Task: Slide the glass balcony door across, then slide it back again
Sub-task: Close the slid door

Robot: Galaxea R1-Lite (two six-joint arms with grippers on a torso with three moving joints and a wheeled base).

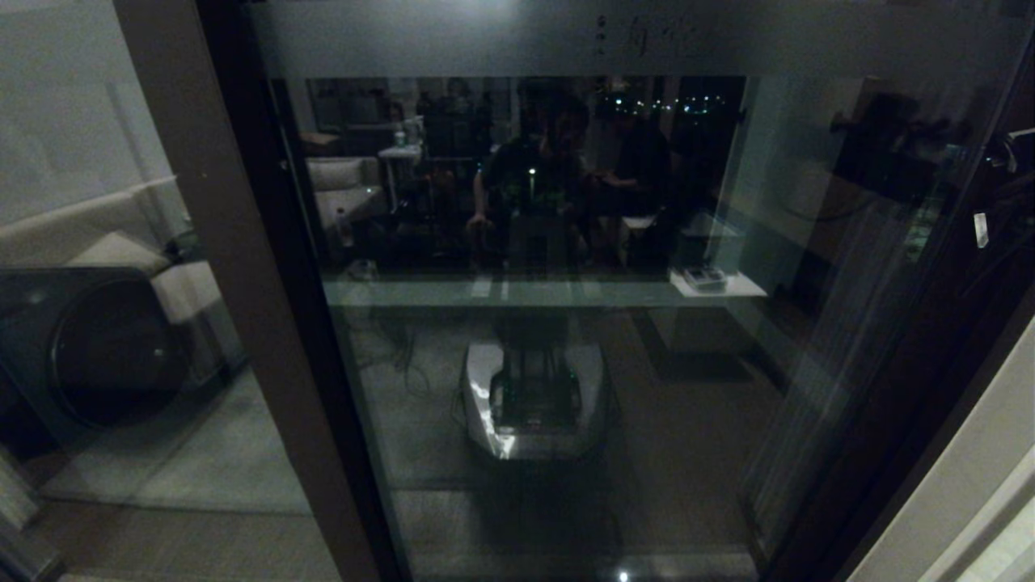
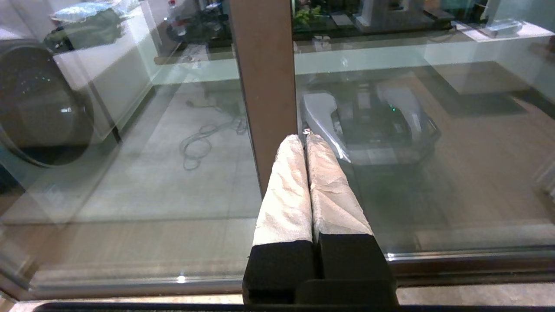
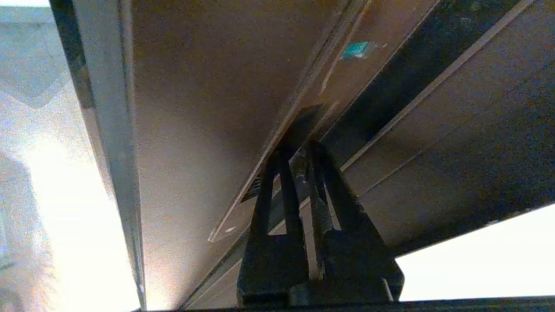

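Observation:
The glass balcony door (image 1: 525, 339) fills the head view, with a frosted strip bearing characters (image 1: 639, 36) along its top and a dark brown stile (image 1: 234, 283) on its left. My left gripper (image 2: 302, 138) is shut and holds nothing. Its cloth-wrapped fingers (image 2: 286, 190) point at the brown stile (image 2: 264, 78), just above the bottom rail (image 2: 455, 260). My right gripper (image 3: 297, 148) is shut, and its dark fingertips rest against the door's brown frame (image 3: 208, 108), beside a slim black strip (image 3: 403, 73). Neither gripper shows clearly in the head view.
Behind the glass on the left stands a washing machine with a round door (image 1: 105, 347) (image 2: 39, 104). A loose cable (image 2: 204, 138) lies on the floor beyond. My own base is mirrored in the pane (image 1: 534, 396). A pale wall (image 1: 970, 485) bounds the lower right.

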